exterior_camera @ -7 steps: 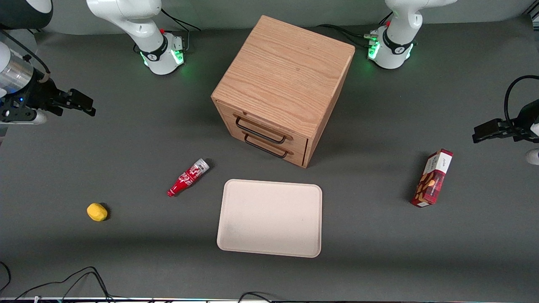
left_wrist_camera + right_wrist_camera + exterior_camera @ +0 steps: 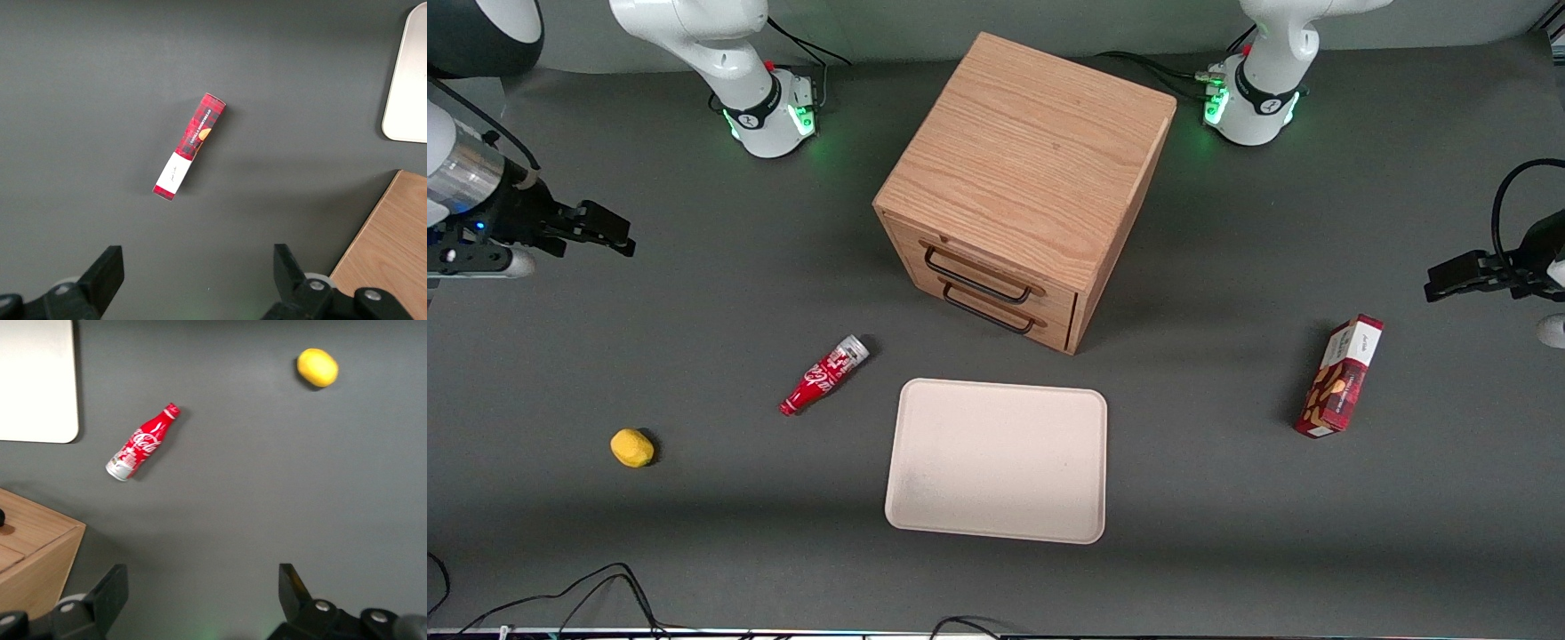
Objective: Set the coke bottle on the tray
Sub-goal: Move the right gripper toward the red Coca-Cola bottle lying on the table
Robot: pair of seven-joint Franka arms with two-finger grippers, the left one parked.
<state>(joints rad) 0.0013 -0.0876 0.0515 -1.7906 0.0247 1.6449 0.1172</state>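
Front view: the gripper hangs high over bare table at the working arm's end, well apart from the coke bottle, its arm cut off at the frame edge. The slim red bottle lies on its side just beside the tray, not on it, silver base toward the wooden drawer cabinet.

Right wrist view: the fingers stand wide apart, empty. The coke bottle lies between the tray and a lemon; only a tray corner shows.
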